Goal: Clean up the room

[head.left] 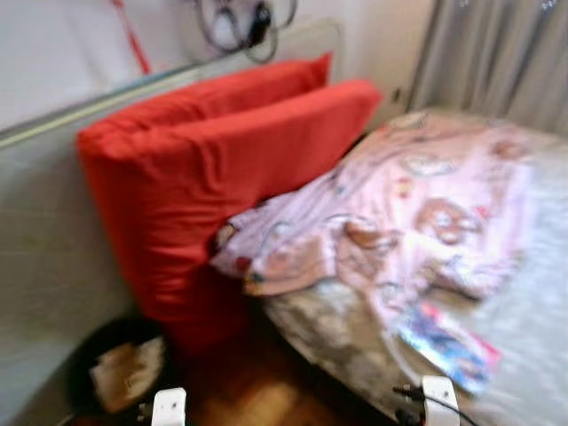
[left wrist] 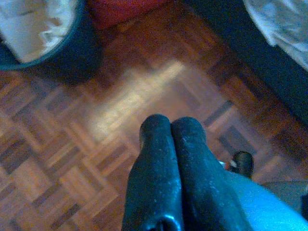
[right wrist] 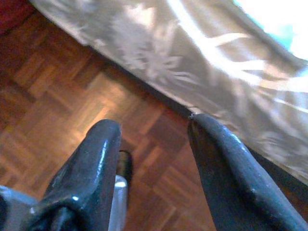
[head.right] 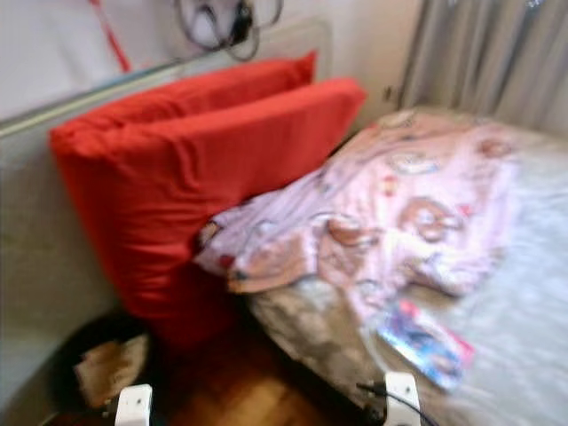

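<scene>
Parquet floor (left wrist: 72, 159), warm brown and patterned in small blocks, lies beneath both arms, which hang low and are moving. Farthest left, a dark round bin (head.left: 84, 355) sits on the floor against the pale wall, with crumpled paper inside; it looks like the natural place for any rubbish gathered here. The left gripper (left wrist: 172, 137) hangs over bare floor near that bin, its two black fingers pressed together and holding nothing. Next come two large red cushions (head.left: 222, 169), propped upright against the wall, likely stood there to clear the bed. To their right the bed (head.left: 532, 355) carries a crumpled pink patterned blanket (head.left: 417, 213), bunched toward the cushions and spilling over the mattress edge, so it probably wants straightening. Near the bed's front edge lies a small colourful flat thing (head.left: 448, 346), perhaps a packet or booklet; the blur makes it hard to tell. The right gripper (right wrist: 154, 139) hangs beside the bed's patterned cover (right wrist: 202, 53), fingers spread apart and empty.
</scene>
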Robot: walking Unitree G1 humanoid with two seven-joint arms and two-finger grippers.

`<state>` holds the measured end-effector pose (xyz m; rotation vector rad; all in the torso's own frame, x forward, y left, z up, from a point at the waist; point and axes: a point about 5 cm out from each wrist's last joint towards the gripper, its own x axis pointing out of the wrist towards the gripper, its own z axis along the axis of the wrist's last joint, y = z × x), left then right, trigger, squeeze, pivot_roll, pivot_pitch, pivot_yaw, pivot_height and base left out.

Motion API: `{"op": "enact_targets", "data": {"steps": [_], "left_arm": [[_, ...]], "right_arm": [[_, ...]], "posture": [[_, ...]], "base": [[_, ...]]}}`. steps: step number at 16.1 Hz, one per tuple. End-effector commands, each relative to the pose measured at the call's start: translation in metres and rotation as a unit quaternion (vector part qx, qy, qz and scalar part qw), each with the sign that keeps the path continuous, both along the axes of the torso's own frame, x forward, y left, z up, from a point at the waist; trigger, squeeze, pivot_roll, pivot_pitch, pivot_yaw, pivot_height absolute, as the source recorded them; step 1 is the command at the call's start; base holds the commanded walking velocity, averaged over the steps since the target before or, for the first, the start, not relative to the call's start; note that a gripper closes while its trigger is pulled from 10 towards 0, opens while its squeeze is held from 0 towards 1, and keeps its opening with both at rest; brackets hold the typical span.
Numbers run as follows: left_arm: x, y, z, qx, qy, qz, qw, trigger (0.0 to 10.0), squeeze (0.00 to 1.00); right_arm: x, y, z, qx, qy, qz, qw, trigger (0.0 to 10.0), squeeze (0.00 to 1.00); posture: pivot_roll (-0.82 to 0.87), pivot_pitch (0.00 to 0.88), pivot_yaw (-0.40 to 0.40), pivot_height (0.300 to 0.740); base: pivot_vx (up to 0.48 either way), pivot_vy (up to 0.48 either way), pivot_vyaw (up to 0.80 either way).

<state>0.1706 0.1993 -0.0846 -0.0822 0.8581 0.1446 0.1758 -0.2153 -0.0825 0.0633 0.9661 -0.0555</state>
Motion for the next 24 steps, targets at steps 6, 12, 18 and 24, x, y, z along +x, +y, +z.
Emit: {"op": "enact_targets", "data": {"steps": [6,12,18,24], "left_arm": [[0.004,0.008,0.004,0.008,-0.017,0.017,1.0,10.0,0.0],[0.032,0.007,0.023,0.028,-0.097,-0.026,0.995,10.0,0.0],[0.05,0.036,0.049,0.089,-0.191,0.018,0.977,10.0,0.0],[0.03,0.015,0.022,0.03,-0.086,-0.016,0.996,10.0,0.0]], "right_arm": [[-0.001,0.002,-0.001,0.005,-0.004,-0.004,1.0,10.0,0.0],[0.0,0.002,0.0,0.004,-0.006,-0.002,1.0,10.0,0.0],[-0.001,0.001,0.0,0.003,-0.004,0.0,1.0,10.0,0.0],[-0.002,0.002,-0.001,0.004,-0.005,-0.002,1.0,10.0,0.0]], "posture": [[0.07,0.0,0.015,0.74],[0.06,0.0,0.016,0.74],[0.07,0.0,0.011,0.74],[0.05,0.0,0.022,0.74]], "base": [[0.0,-0.042,-0.13],[0.0,0.0,0.0],[0.0,0.0,0.0],[0.0,0.0,0.0]]}}
